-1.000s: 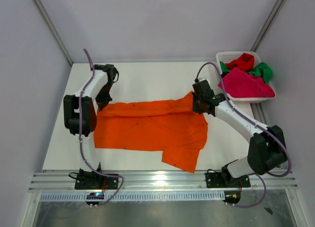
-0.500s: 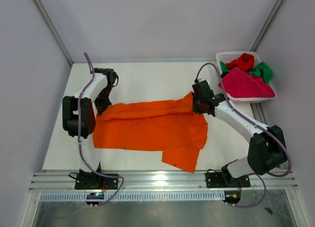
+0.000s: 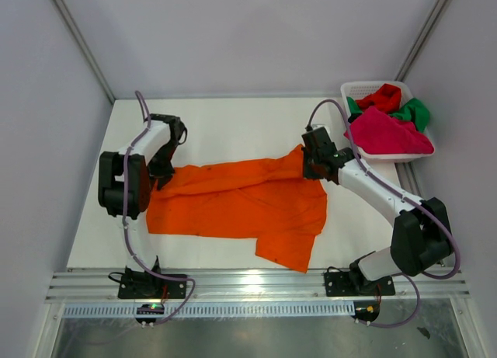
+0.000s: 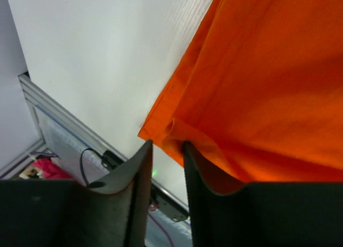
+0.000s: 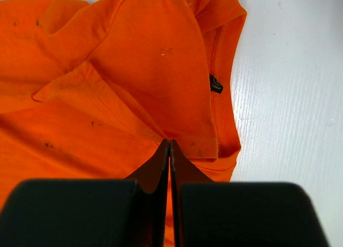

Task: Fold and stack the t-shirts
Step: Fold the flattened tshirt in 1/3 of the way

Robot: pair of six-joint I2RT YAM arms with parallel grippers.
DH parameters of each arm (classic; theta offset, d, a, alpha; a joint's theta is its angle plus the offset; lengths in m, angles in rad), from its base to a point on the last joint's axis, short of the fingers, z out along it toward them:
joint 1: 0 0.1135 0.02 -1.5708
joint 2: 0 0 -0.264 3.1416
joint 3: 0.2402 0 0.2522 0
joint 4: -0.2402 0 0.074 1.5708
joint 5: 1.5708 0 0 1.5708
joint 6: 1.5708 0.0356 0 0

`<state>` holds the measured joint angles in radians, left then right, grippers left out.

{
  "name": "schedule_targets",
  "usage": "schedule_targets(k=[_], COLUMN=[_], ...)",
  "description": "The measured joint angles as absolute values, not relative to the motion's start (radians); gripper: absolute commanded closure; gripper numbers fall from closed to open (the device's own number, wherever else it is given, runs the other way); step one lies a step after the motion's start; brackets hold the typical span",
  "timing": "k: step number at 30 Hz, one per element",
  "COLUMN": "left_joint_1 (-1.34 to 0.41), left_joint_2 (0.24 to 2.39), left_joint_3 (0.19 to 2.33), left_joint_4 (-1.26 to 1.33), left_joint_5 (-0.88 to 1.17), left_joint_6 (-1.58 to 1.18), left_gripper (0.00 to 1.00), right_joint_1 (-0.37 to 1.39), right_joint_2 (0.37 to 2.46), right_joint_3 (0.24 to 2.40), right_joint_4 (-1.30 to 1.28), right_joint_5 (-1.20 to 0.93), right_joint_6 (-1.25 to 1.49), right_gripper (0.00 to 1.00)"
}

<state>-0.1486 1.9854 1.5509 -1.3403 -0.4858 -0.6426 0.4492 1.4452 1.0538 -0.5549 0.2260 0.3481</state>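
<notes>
The bright orange t-shirt [image 3: 241, 199] lies spread and rumpled across the middle of the table, one part trailing toward the near edge. My left gripper [image 3: 161, 174] is at its far left corner. In the left wrist view [image 4: 168, 145] the jaws stand a little apart, with the orange cloth [image 4: 268, 86] bunched at the fingertips and the table showing through the gap. My right gripper [image 3: 309, 170] is shut on the orange shirt beside its collar, seen pinched in the right wrist view [image 5: 170, 142]. The magenta-pink [image 3: 384, 133], red [image 3: 380, 96] and green [image 3: 415, 109] shirts lie in the basket.
The white lattice basket [image 3: 353, 86] stands at the far right corner of the table. An aluminium rail [image 3: 256, 284] runs along the near edge by both arm bases. Grey walls close in the left, right and back.
My left gripper has moved toward the near edge, and the shirt's far left corner has come with it and bunched. The right gripper and the collar end have stayed in place.
</notes>
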Motion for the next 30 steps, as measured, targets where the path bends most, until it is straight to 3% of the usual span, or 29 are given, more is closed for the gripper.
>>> schedule_targets(k=[3,5,30], left_joint_1=[-0.149,-0.149,-0.149], left_joint_2=[1.985,1.985,2.025], left_joint_3=[1.538,1.537,1.636], left_joint_4=[-1.342,-1.343,-1.344], left_joint_5=[-0.493,-0.497,-0.506], left_joint_6=[-0.645,-0.646,-0.647], left_gripper=[0.47,0.44,0.46], right_joint_1=[0.45,0.45,0.45], right_joint_2=[1.445,1.445,1.447], right_joint_3=[1.048,1.046,1.047], right_joint_4=[-0.555,-0.555,-0.561], right_joint_5=[0.226,0.226,0.233], right_joint_6=[0.35,0.351,0.343], right_gripper=[0.97,0.97,0.97])
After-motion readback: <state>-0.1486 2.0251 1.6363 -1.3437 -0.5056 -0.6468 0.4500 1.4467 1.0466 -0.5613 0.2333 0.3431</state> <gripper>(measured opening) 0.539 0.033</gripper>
